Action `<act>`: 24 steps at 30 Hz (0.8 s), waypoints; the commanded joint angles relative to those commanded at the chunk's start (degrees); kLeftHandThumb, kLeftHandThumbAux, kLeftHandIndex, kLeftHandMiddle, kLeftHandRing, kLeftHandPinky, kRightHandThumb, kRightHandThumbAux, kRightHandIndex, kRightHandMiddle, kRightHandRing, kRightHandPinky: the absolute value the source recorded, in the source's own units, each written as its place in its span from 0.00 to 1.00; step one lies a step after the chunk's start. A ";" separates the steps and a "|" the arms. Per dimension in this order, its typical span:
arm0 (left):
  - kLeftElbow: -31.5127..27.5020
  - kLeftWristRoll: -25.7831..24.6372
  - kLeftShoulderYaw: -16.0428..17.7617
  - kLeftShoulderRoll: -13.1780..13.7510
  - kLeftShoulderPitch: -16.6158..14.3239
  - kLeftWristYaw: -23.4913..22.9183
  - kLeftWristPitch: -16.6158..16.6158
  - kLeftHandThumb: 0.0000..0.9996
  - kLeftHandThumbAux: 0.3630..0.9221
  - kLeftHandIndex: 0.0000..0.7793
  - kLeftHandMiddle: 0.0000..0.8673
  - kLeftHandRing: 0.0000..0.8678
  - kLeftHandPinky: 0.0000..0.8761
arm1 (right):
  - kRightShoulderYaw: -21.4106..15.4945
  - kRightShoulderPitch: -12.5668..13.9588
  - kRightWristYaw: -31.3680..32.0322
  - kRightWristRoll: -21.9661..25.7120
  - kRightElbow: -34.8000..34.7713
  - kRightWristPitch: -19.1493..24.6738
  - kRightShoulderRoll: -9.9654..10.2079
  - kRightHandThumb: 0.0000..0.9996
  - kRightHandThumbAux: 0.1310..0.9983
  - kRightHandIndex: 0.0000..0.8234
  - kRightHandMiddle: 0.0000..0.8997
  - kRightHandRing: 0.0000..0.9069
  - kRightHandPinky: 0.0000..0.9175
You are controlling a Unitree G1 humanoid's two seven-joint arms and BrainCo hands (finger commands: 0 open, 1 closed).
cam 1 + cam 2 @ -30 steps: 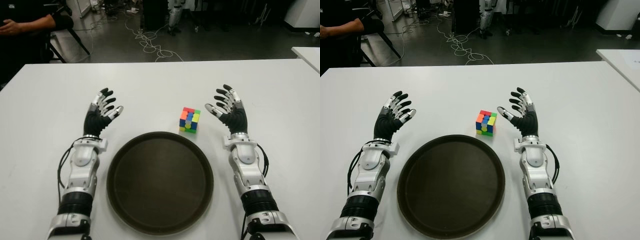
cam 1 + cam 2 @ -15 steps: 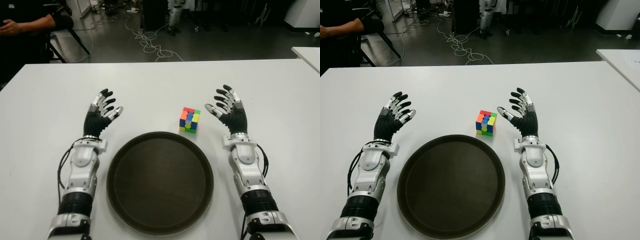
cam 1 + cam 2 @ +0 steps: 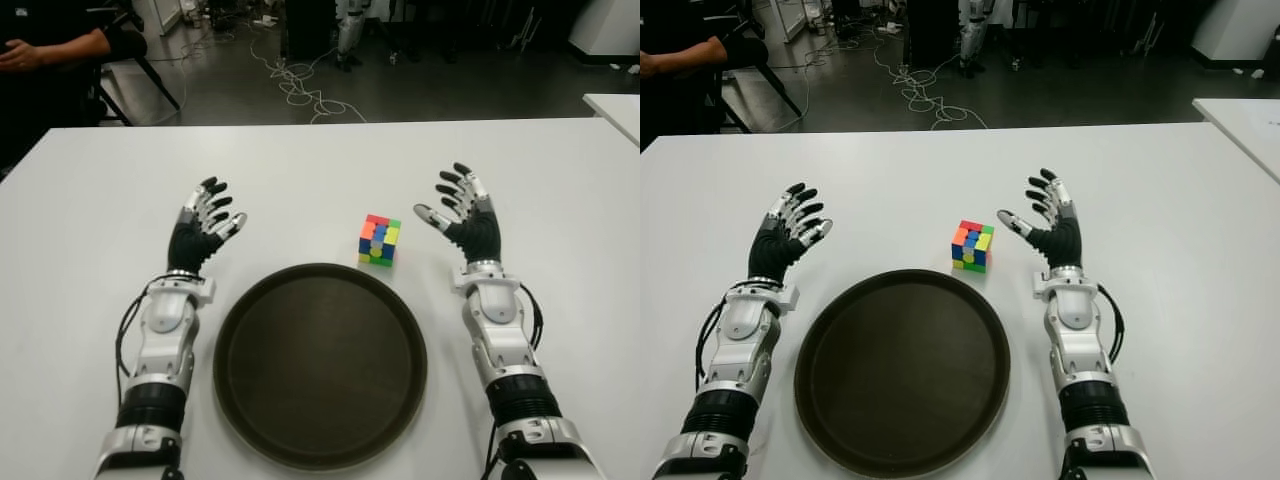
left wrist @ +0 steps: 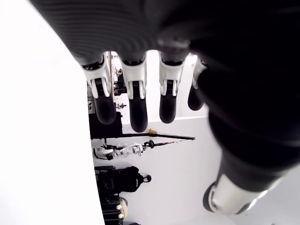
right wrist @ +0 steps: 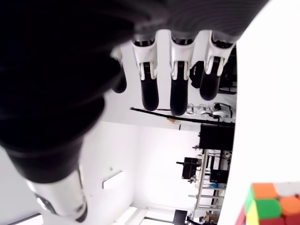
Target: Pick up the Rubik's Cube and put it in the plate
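A multicoloured Rubik's Cube (image 3: 378, 241) stands on the white table (image 3: 300, 170), just beyond the far right rim of a round dark brown plate (image 3: 320, 365) that holds nothing. My right hand (image 3: 457, 209) is open a short way to the right of the cube, fingers spread and apart from it; a corner of the cube (image 5: 269, 206) shows in the right wrist view. My left hand (image 3: 205, 222) is open beside the plate's far left rim, holding nothing.
A person's arm and dark sleeve (image 3: 60, 48) show beyond the table's far left corner. Cables (image 3: 300, 85) lie on the floor past the far edge. Another white table (image 3: 615, 105) stands at the right.
My right hand has shifted slightly to the right and away from me, a little further from the cube. The cube, plate and left hand are unchanged.
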 joint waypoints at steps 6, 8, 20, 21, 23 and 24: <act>1.46 -0.21 0.11 -0.01 -0.41 -0.27 -1.35 0.09 0.71 0.11 0.18 0.19 0.21 | 1.58 -3.21 -1.06 -4.16 2.07 -1.26 -2.73 0.00 0.71 0.12 0.18 0.15 0.10; 1.73 -0.36 0.17 0.00 -0.45 -0.42 -1.69 0.09 0.69 0.11 0.17 0.19 0.22 | 2.22 -3.92 -1.63 -5.87 2.83 -2.25 -3.58 0.00 0.69 0.11 0.16 0.13 0.08; 1.58 -0.29 0.05 -0.08 -0.14 -0.76 -2.83 0.11 0.70 0.12 0.19 0.20 0.24 | 10.87 -14.01 -8.28 -22.69 10.27 -5.40 -10.72 0.00 0.67 0.04 0.09 0.10 0.09; 1.46 -0.25 0.04 -0.13 -0.08 -0.65 -2.82 0.11 0.70 0.12 0.19 0.20 0.23 | 12.03 -14.44 -8.54 -24.52 10.25 -5.32 -11.49 0.00 0.66 0.03 0.08 0.10 0.10; 1.34 -0.21 0.03 -0.19 -0.01 -0.53 -2.80 0.11 0.69 0.12 0.19 0.20 0.23 | 13.34 -14.94 -9.03 -26.36 10.46 -5.34 -12.30 0.00 0.63 0.02 0.07 0.10 0.11; 1.25 -0.20 0.03 -0.22 0.02 -0.46 -2.70 0.11 0.69 0.12 0.19 0.20 0.23 | 14.27 -15.08 -8.84 -27.55 10.29 -5.01 -12.86 0.00 0.62 0.01 0.07 0.09 0.12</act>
